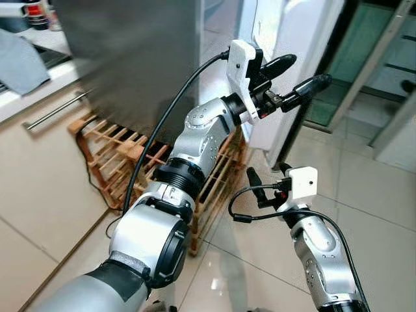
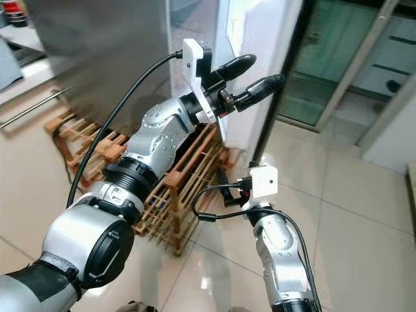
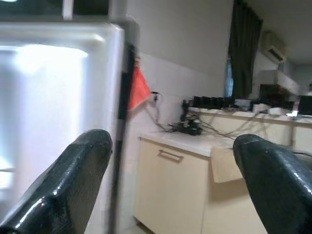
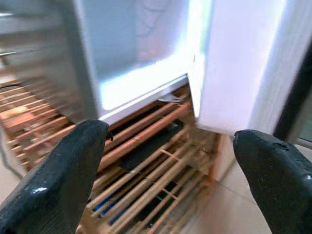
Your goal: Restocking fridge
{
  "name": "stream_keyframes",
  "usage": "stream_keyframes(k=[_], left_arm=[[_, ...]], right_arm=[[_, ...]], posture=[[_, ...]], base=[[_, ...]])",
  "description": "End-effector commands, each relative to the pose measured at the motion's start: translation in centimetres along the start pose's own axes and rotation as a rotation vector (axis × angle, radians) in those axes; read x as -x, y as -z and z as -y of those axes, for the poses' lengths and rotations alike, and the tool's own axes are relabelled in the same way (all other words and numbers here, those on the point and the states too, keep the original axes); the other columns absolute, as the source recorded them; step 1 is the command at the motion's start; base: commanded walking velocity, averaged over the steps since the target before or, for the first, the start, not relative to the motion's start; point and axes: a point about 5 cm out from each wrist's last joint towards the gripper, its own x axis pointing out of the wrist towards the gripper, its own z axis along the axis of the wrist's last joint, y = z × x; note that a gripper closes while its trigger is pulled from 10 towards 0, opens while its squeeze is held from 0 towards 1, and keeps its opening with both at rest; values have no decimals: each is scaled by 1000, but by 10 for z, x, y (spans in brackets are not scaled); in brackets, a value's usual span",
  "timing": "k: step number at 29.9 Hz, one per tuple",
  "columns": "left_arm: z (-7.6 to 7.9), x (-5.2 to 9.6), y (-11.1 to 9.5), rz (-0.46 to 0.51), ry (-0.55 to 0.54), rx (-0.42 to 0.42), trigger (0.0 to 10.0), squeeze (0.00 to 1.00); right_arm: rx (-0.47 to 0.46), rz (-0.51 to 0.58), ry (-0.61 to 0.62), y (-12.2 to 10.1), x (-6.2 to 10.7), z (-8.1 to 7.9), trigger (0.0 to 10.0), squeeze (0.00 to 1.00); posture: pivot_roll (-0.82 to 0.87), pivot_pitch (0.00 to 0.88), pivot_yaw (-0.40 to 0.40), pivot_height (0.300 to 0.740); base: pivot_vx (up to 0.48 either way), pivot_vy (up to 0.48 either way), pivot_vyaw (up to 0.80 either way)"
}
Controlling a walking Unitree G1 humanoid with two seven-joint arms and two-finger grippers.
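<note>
Fridge door (image 1: 296,58) stands white and partly open, its edge just past the tips of the left gripper (image 1: 294,73). That gripper is held up high with its two black fingers spread apart and nothing between them. The right gripper (image 1: 268,178) hangs lower, also spread wide and holding nothing, with the wooden rack (image 1: 214,182) near it on the floor. The step looks like swinging the door. To do it well, the left gripper should hook the door edge and move slowly, so nothing bumps the rack
</note>
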Motion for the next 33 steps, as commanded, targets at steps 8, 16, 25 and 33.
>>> stream_keyframes(k=[8, 16, 25, 33], left_arm=[[-73, 189, 16, -54, -714, -5, 10000, 0], [-47, 240, 31, -158, -977, -126, 10000, 0], [-38, 219, 35, -213, -1091, -226, 10000, 0], [-33, 220, 38, -257, -1116, -217, 10000, 0]], right_arm=[[-14, 32, 66, -15, -17, 24, 10000, 0], [-30, -5, 22, -16, -39, 20, 10000, 0], [-57, 12, -20, -19, -59, 8, 10000, 0], [-140, 42, 2, -15, -61, 10, 10000, 0]], posture=[[-65, 0, -9, 740], [35, 0, -82, 740], [71, 0, -90, 740], [104, 0, -67, 740]], base=[[0, 0, 0], [0, 0, 549], [0, 0, 578], [0, 0, 450]])
